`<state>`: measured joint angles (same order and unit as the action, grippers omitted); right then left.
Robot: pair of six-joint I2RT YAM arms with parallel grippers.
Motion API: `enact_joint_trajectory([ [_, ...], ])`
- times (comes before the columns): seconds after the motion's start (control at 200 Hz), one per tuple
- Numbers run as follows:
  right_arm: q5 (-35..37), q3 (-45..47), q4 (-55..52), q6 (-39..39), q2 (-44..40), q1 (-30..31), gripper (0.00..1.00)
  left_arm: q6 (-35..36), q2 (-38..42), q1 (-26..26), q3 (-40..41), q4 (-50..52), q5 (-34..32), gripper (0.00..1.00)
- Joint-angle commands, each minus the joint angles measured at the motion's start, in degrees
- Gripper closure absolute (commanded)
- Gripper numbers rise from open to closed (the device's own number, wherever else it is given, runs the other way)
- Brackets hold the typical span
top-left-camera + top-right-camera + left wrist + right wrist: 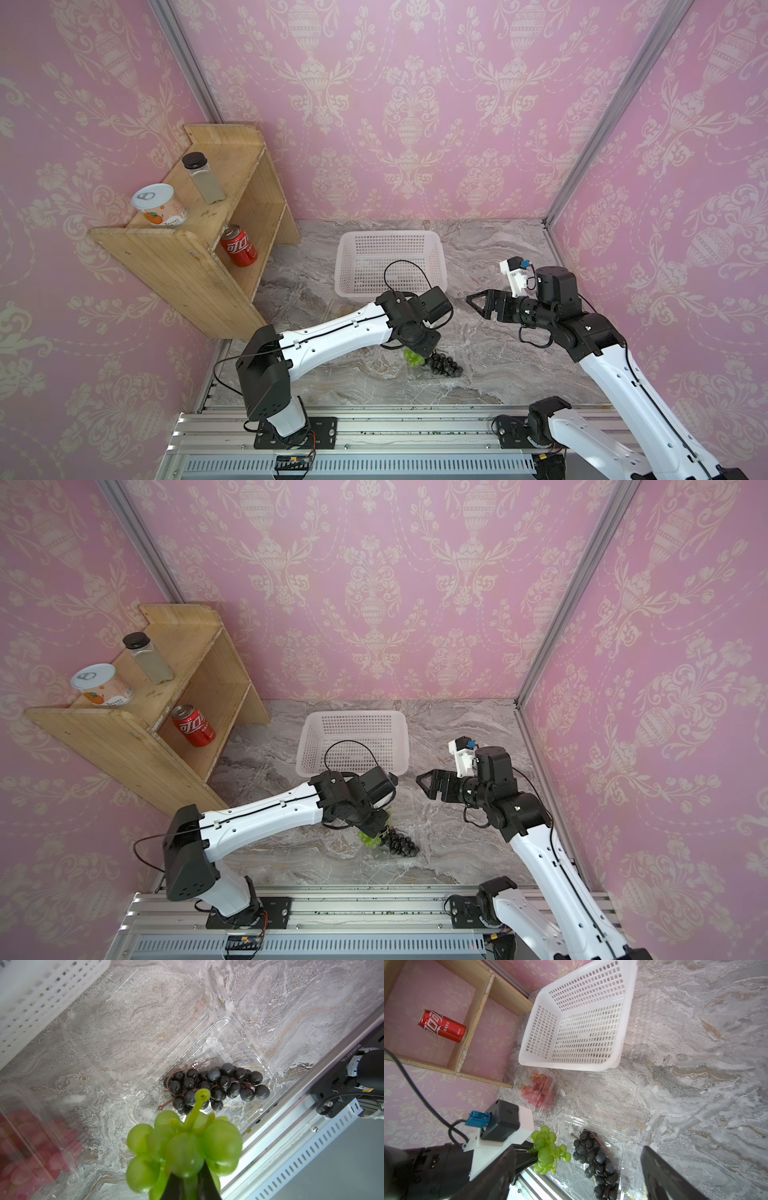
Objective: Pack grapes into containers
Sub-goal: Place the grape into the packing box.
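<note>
Left wrist view showed the left gripper [190, 1185] with its fingers clamped on the stem end of the light green bunch [184, 1147]. The dark bunch [216, 1086] lay inside a clear container [259, 1053]. In both top views the light green bunch sat just beside the dark bunch, at its 9 o'clock. Red-pink grapes [536, 1091] lay in the second container [551, 1076]. The right gripper [478, 304] hung at 1 o'clock of the dark bunch, fingers wide apart, holding nothing. The white basket [390, 234] stood at 12 o'clock.
</note>
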<state>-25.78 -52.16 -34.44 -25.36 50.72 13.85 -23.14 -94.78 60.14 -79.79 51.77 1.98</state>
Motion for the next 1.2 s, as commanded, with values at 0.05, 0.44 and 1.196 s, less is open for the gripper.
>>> enact_joint_trajectory([
  [0.05, -0.8, 1.0, -0.8, 0.0, -1.2, -0.1, 0.06, -0.7, -4.3, 0.9, -0.7, 0.3, -0.7, 1.0],
  [0.44, -0.6, 1.4, -0.9, 0.1, -1.8, -0.1, 0.05, 2.0, -9.5, 3.2, -5.2, 1.5, 0.2, 0.89],
  [1.196, -1.4, 5.5, 1.3, -1.2, 2.0, -0.9, 0.0, -3.6, 1.6, 0.4, -7.7, -0.3, -7.5, 0.33],
])
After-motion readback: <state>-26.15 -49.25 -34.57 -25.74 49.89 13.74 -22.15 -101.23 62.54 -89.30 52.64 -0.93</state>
